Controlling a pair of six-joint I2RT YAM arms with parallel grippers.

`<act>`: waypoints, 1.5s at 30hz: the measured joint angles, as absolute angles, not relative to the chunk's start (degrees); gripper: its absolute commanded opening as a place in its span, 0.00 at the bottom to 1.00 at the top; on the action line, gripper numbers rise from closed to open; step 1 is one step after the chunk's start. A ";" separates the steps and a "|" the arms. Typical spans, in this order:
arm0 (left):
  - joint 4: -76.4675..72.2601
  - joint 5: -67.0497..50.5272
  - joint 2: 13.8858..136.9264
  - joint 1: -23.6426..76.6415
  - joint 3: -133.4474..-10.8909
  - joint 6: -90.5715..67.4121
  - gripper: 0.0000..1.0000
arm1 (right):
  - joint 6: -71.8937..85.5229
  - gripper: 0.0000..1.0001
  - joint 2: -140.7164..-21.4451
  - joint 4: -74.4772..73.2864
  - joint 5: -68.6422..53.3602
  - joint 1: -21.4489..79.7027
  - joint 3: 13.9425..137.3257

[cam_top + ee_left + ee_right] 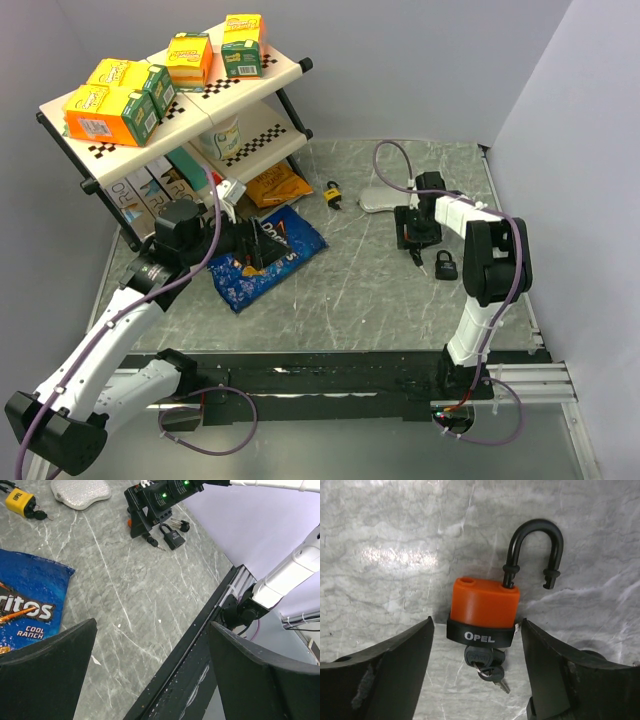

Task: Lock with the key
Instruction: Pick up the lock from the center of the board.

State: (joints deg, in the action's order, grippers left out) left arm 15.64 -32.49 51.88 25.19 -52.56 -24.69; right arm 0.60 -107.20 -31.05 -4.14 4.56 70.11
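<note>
So our right gripper is spread wide, one finger on each side of the orange lock, and as far as we can tell it's not touching it. We figure it's parked like that because the body needs pinning, or the shackle needs pushing home, before the key can do anything.

The key sits in the keyhole on the lock's bottom face, the end nearest the wrist camera. It's a small black-headed thing on a little ring, with a second thin metal blade dangling off it.

The black shackle is popped. One leg is in the body and the free leg is swung round, away from its hole, so nothing's locked yet in our view. The lock lies flat on the grey table.

Further out, a black lock sits near that gripper and a yellow lock is well apart. Our left gripper is wide open too, holding nothing, over by the chip bag. Probably just parked out of the way.
</note>
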 measured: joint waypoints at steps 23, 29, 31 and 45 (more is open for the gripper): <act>17.61 -32.16 51.37 25.08 -52.31 -22.59 0.96 | -7.62 0.00 -101.06 -36.16 -12.62 4.80 72.75; 18.41 -35.81 51.37 24.99 -52.31 -20.25 0.96 | -17.56 0.00 -87.24 -43.09 -27.51 4.84 73.12; 18.48 -37.67 51.35 24.99 -52.31 -18.68 0.96 | -21.45 0.00 -84.60 -47.24 -33.12 4.95 73.71; 17.96 -51.75 46.83 28.64 -47.20 8.49 0.94 | -40.64 0.00 -78.26 -72.77 -59.70 19.27 76.93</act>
State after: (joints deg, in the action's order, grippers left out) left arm 17.96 -51.75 46.83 28.64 -47.20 8.49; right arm -40.64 -78.26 -72.77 -59.70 19.27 76.93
